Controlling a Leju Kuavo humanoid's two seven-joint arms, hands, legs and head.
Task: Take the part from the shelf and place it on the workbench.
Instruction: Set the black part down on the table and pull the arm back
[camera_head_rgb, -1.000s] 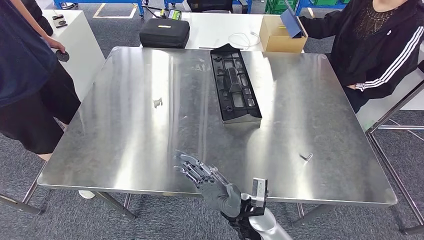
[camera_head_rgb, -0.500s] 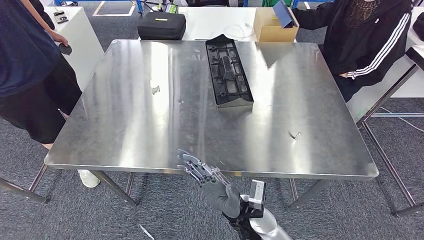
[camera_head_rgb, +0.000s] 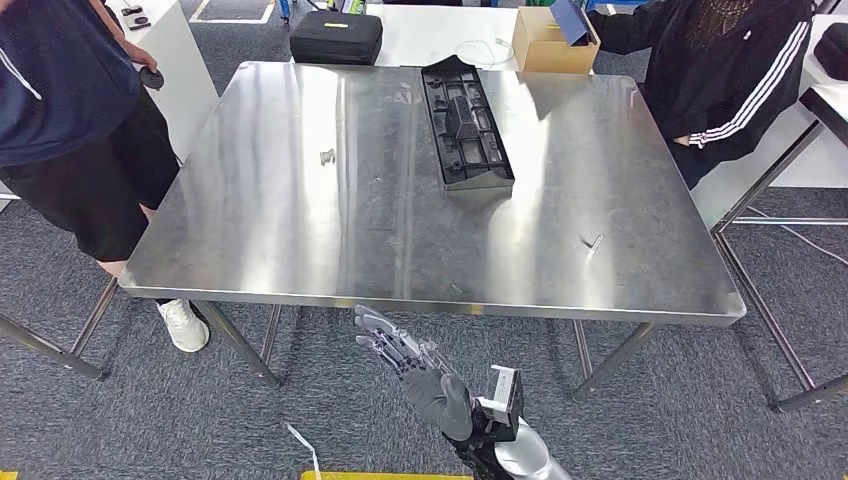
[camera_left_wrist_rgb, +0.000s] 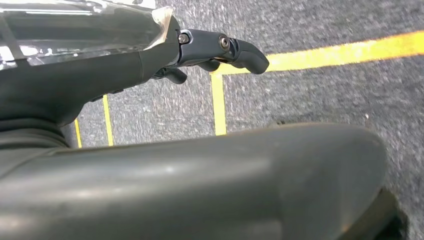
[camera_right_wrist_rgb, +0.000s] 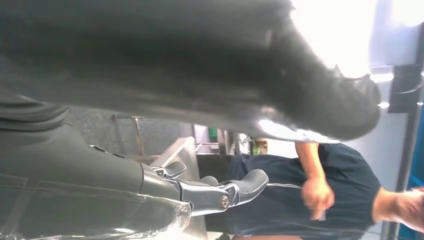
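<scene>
The long black moulded part (camera_head_rgb: 466, 125) lies flat on the steel workbench (camera_head_rgb: 330, 230), toward its far side, with nothing touching it. My right hand (camera_head_rgb: 420, 365) hovers below and in front of the bench's near edge, fingers spread and holding nothing. The right wrist view shows that hand (camera_right_wrist_rgb: 150, 195) with its fingers (camera_right_wrist_rgb: 240, 187) extended in the air. In the left wrist view, my left hand (camera_left_wrist_rgb: 125, 55) hangs over grey carpet with yellow lines, its fingers (camera_left_wrist_rgb: 220, 50) loosely extended around nothing.
One person (camera_head_rgb: 60, 100) stands at the bench's left side and another (camera_head_rgb: 720, 70) at its far right corner. Behind the bench sit a black case (camera_head_rgb: 336, 37) and a cardboard box (camera_head_rgb: 550, 45). Two small metal bits (camera_head_rgb: 327, 157) (camera_head_rgb: 594, 242) lie on the benchtop.
The whole view has pulled back from the bench: the camera moved away. My right hand, over the bench's near edge a second ago, now hangs in front of it over the floor.
</scene>
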